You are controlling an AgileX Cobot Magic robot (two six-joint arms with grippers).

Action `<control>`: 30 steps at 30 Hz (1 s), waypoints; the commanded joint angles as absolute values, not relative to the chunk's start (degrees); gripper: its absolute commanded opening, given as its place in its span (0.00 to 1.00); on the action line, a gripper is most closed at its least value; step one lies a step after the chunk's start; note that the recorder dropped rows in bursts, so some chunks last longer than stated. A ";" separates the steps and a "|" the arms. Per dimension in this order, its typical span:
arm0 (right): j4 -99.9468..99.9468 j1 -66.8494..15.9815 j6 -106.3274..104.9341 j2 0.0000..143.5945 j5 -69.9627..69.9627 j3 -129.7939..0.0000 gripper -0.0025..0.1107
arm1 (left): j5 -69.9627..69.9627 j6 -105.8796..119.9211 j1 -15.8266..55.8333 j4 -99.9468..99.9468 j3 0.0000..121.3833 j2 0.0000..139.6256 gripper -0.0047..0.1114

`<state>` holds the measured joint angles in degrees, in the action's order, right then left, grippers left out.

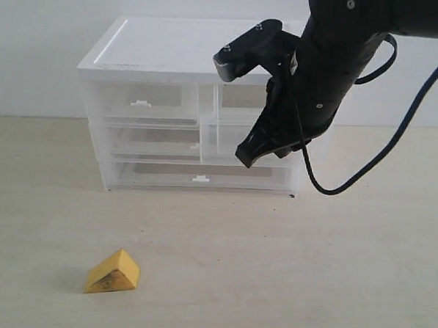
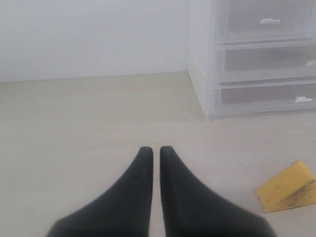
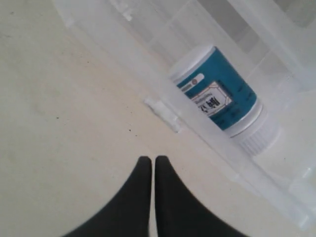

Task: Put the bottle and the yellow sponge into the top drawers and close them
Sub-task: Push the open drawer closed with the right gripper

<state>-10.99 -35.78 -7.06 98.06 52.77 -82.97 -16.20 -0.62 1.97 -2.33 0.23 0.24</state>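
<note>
The pale bench (image 1: 272, 270) holds the yellow sponge (image 1: 113, 273). The bottle (image 3: 222, 98) lies sideways in an open top drawer (image 3: 163, 112); right claw (image 3: 150, 163) and left claw (image 2: 153, 150) are pressed together, empty.

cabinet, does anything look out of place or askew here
The right top drawer stands pulled out of the cabinet, with the bottle lying on its side inside. The yellow sponge lies alone on the table in front. Nothing looks spilled or damaged.
</note>
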 commanded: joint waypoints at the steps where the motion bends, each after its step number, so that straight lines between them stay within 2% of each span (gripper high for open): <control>1: -10.79 -32.90 -7.63 100.08 49.80 -84.25 0.02 | -15.97 -0.63 1.73 -1.78 0.00 0.00 0.08; 26: -14.42 -26.79 -6.48 108.05 22.64 -88.17 0.02 | -15.97 -0.63 1.73 -1.78 0.00 0.00 0.08; 30: -14.04 -27.16 -5.49 107.81 26.39 -88.17 0.02 | -15.97 -0.63 1.73 -1.78 0.00 0.00 0.08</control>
